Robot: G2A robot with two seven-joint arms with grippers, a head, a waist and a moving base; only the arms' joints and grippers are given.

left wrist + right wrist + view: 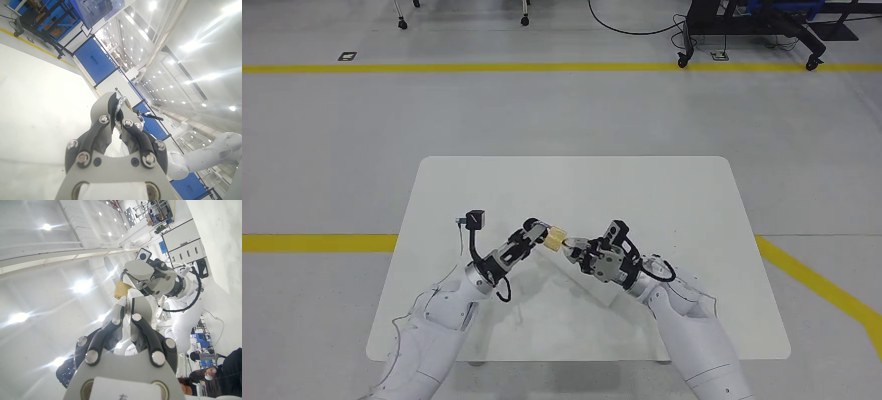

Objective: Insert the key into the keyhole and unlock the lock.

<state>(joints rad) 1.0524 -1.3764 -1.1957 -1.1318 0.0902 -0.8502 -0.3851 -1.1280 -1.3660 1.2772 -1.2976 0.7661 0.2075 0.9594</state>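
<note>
A brass padlock [556, 238] hangs in the air above the white table [662, 190], between my two grippers. My left gripper [535, 233] is shut on its steel shackle [121, 101]; a bit of the brass body [129, 105] shows past the fingertips. In the right wrist view the padlock [122, 290] points its keyhole end toward my right gripper [125, 306]. That gripper is shut on the key [128, 311], a thin metal piece mostly hidden by the fingers. The key's tip is at the lock's bottom face; I cannot tell whether it is inside.
Both arms meet over the table's middle, near its front half. Yellow floor lines [542, 67] run behind and beside the table. A dark cart [762, 25] stands far back on the right.
</note>
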